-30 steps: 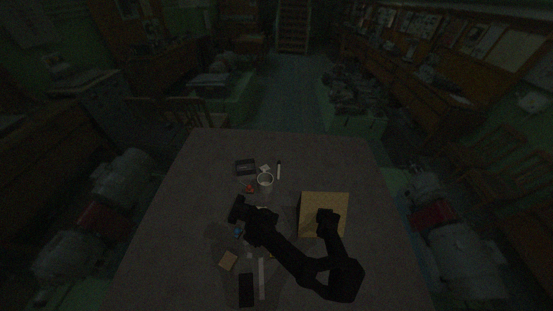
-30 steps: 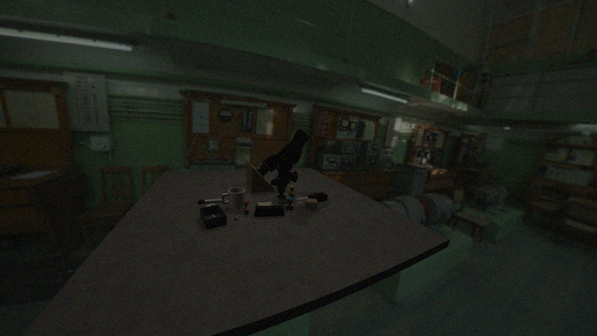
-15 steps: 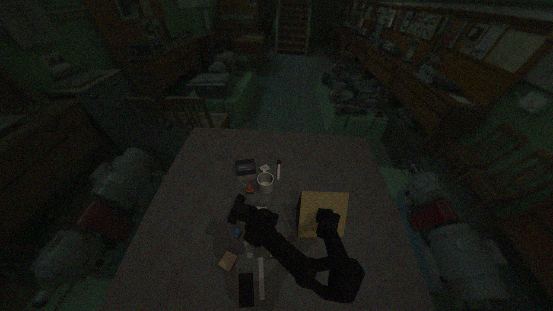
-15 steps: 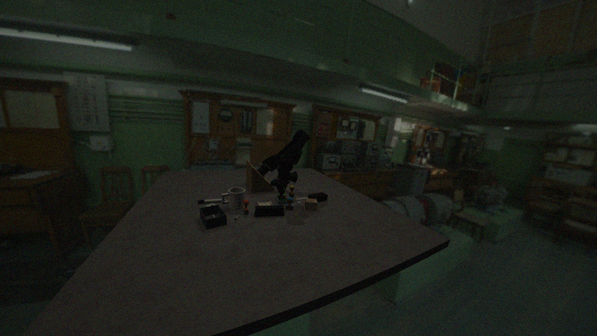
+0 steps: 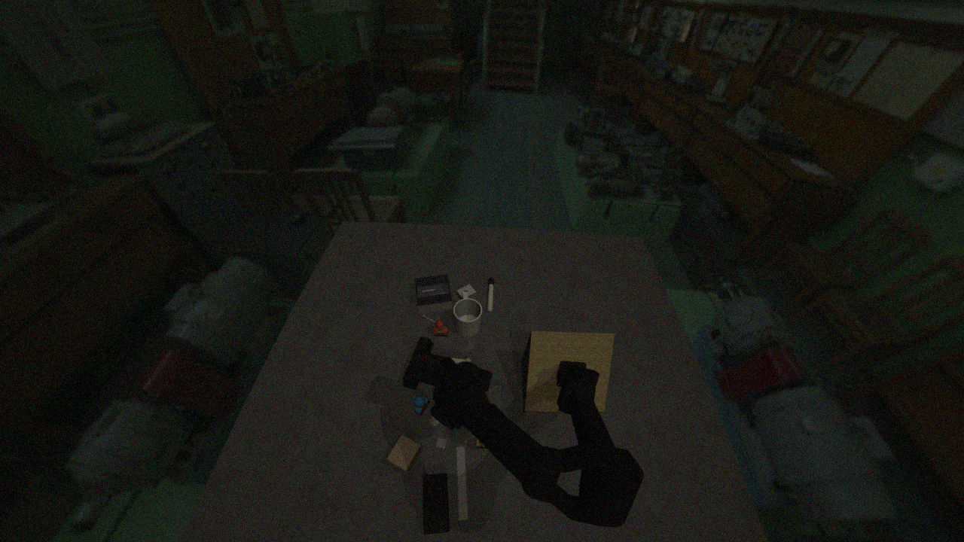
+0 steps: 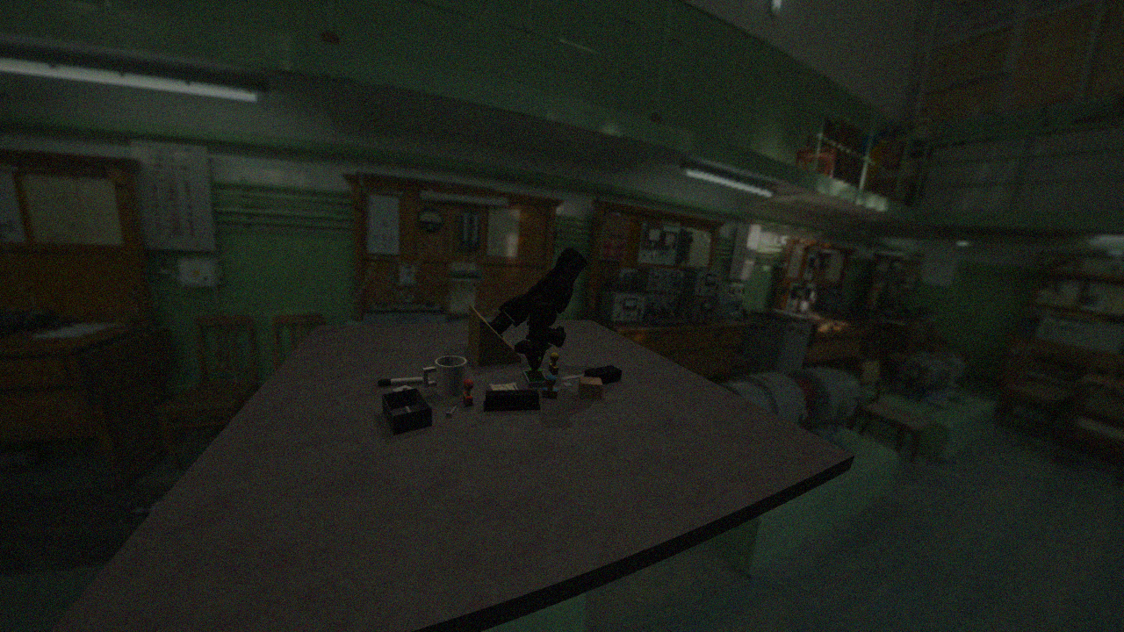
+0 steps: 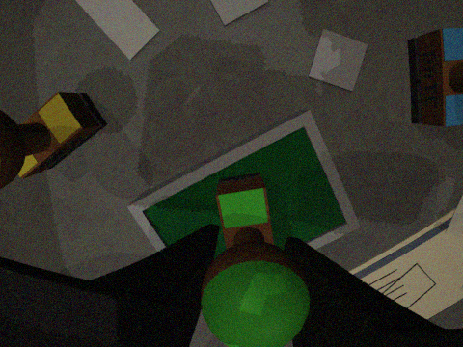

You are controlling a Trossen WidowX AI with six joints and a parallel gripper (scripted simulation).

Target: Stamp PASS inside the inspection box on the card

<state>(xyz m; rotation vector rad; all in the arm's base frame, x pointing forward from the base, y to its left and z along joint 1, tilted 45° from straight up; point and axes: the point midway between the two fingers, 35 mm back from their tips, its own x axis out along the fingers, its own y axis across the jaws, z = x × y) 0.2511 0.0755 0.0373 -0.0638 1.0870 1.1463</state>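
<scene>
My gripper (image 7: 251,242) (image 6: 535,367) is shut on the green stamp (image 7: 242,207), which has a brown body and a round green knob. It is upright over the green ink pad (image 7: 309,185) with a grey rim; whether its face touches the pad I cannot tell. The cream card (image 7: 444,260) (image 6: 502,386) with a blue stripe lies to the right of the pad in the wrist view, partly hidden by a finger. A thin outlined box (image 7: 426,274) shows on it, with no print in its visible part. Lettering on the green stamp's face is hidden.
A blue stamp (image 7: 453,43) (image 5: 419,402) and a yellow stamp (image 7: 60,118) (image 6: 554,360) stand near the pad. A red stamp (image 5: 440,328) (image 6: 468,391), a mug (image 5: 468,320) (image 6: 450,376), an open black box (image 5: 432,290) (image 6: 407,411) and a wooden block (image 5: 404,452) (image 6: 590,387) stand farther off.
</scene>
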